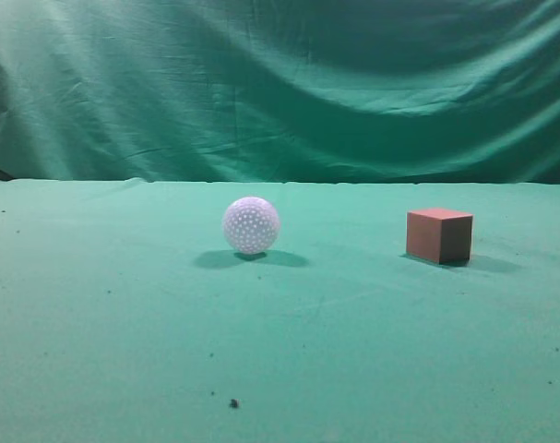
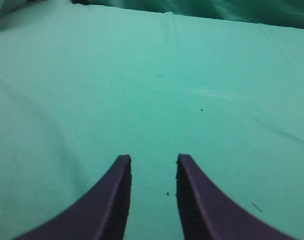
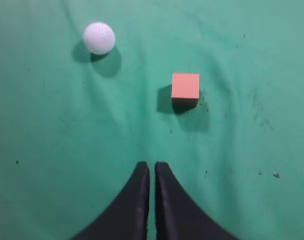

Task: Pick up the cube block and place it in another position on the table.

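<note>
The reddish-brown cube block (image 1: 439,235) sits on the green table (image 1: 280,351) at the right. It also shows in the right wrist view (image 3: 185,87), ahead of and a little right of my right gripper (image 3: 152,165), which is shut and empty well above the cloth. My left gripper (image 2: 153,159) is open and empty over bare table (image 2: 152,90); the cube is out of its view. Neither gripper shows in the exterior view.
A white dimpled ball (image 1: 251,224) rests on the table left of the cube, and shows in the right wrist view (image 3: 99,38) at upper left. A wrinkled green curtain (image 1: 280,83) hangs behind the table's far edge.
</note>
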`<action>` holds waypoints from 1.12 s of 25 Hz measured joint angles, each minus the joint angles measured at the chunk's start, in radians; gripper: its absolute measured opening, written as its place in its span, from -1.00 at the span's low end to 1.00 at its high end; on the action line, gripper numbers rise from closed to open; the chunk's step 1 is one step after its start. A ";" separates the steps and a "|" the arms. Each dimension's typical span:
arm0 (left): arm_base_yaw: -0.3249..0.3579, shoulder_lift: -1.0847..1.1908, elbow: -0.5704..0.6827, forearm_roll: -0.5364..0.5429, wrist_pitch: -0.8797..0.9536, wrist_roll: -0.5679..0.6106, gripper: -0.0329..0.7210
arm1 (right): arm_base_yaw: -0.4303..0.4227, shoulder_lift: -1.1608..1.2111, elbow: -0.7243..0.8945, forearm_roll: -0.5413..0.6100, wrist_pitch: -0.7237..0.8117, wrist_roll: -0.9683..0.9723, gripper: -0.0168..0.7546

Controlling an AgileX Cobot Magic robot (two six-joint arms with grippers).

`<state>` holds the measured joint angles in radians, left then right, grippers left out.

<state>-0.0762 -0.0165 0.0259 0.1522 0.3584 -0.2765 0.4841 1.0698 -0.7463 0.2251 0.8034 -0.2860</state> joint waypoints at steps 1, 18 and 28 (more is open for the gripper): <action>0.000 0.000 0.000 0.000 0.000 0.000 -0.22 | 0.017 0.057 -0.032 -0.036 0.018 0.029 -0.96; 0.000 0.000 0.000 0.000 0.000 0.000 -0.22 | 0.082 0.631 -0.321 -0.150 -0.008 0.106 0.38; 0.000 0.000 0.000 0.000 0.000 0.000 -0.22 | 0.082 0.732 -0.328 -0.204 -0.093 0.138 -0.32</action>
<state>-0.0762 -0.0165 0.0259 0.1522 0.3584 -0.2765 0.5659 1.8020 -1.0746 0.0215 0.7100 -0.1485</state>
